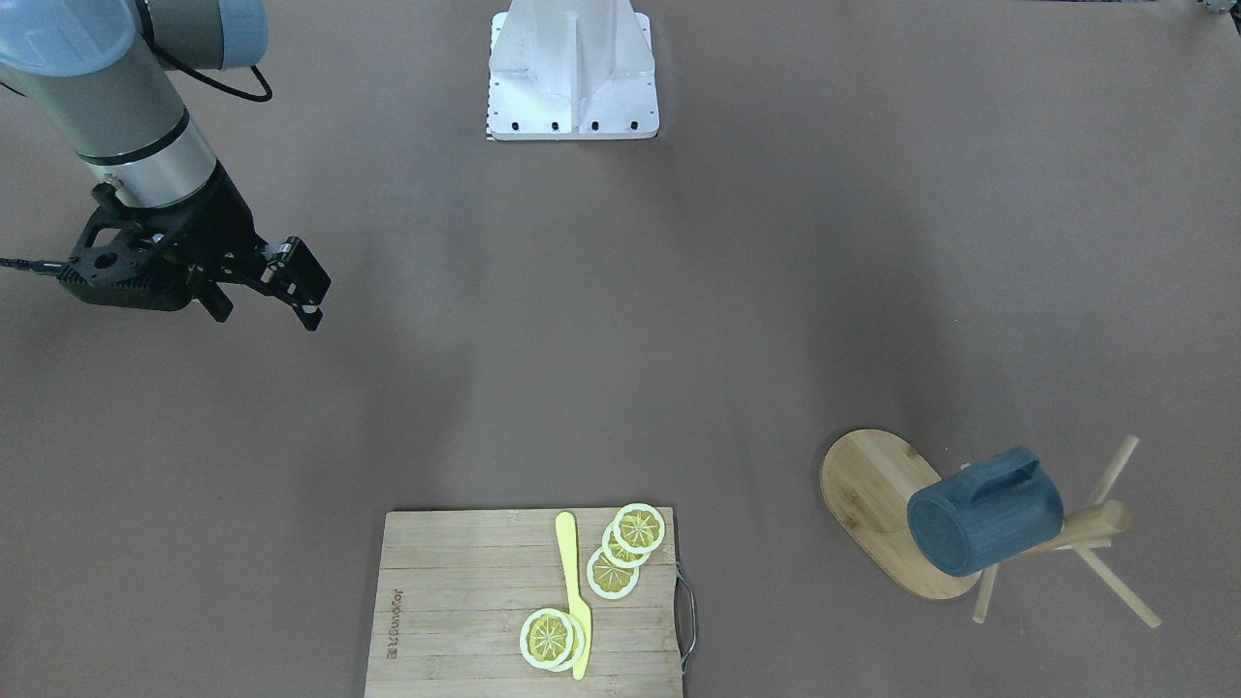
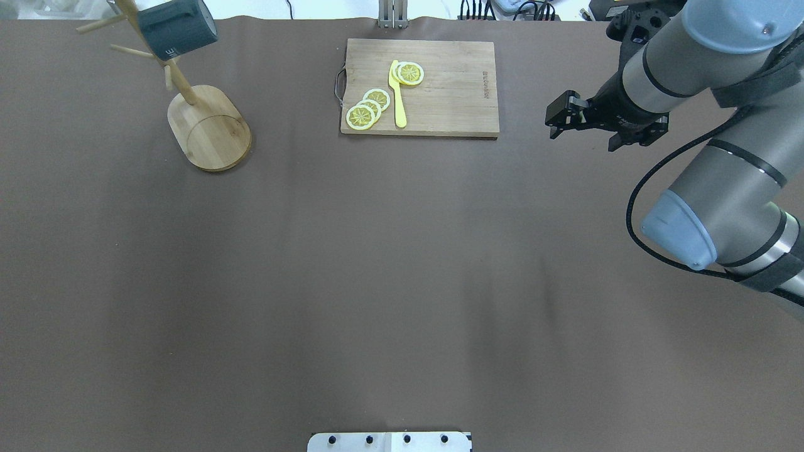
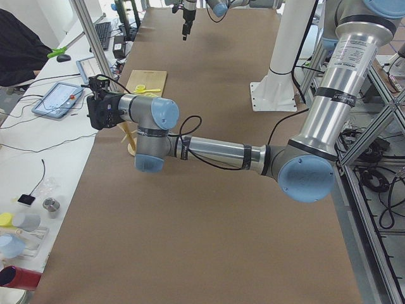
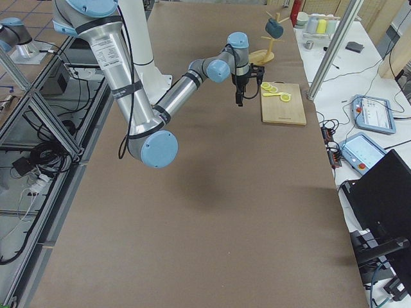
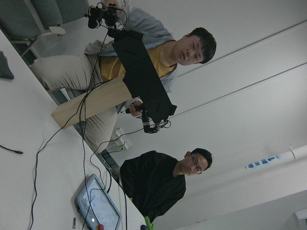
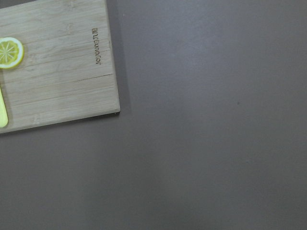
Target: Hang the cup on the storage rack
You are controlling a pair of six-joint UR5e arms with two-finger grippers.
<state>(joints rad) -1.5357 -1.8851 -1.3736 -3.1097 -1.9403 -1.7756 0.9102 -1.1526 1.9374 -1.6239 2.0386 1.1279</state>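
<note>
The cup point(image 1: 984, 523) is up on the storage rack point(image 1: 873, 494), at the far end of the table on the robot's left, and well apart from both grippers. It seems to hang from one of the upper pegs, but the mug's body hides the spot where handle meets peg. In the front-facing view its base faces the camera and the loop handle points toward the robot.

The right gripper point(image 1: 267, 312) hovers above bare table beyond the other end of the cutting board point(image 1: 465, 601), its fingers spread apart with nothing between them. The left gripper point(image 3: 98, 111) shows only in the left side view, aimed off the table's edge, and I cannot tell how its jaws stand. Its wrist camera sees two people and no fingers.

In the overhead view the rack's top is cut off by the frame. Only a fragment of white lettering shows low on the cup's side there. A burnt-in brand stamp sits near one short edge of the board, too small to read with certainty. Lemon slices point(image 1: 620, 553) and a yellow knife point(image 1: 574, 591) lie on the board.
</note>
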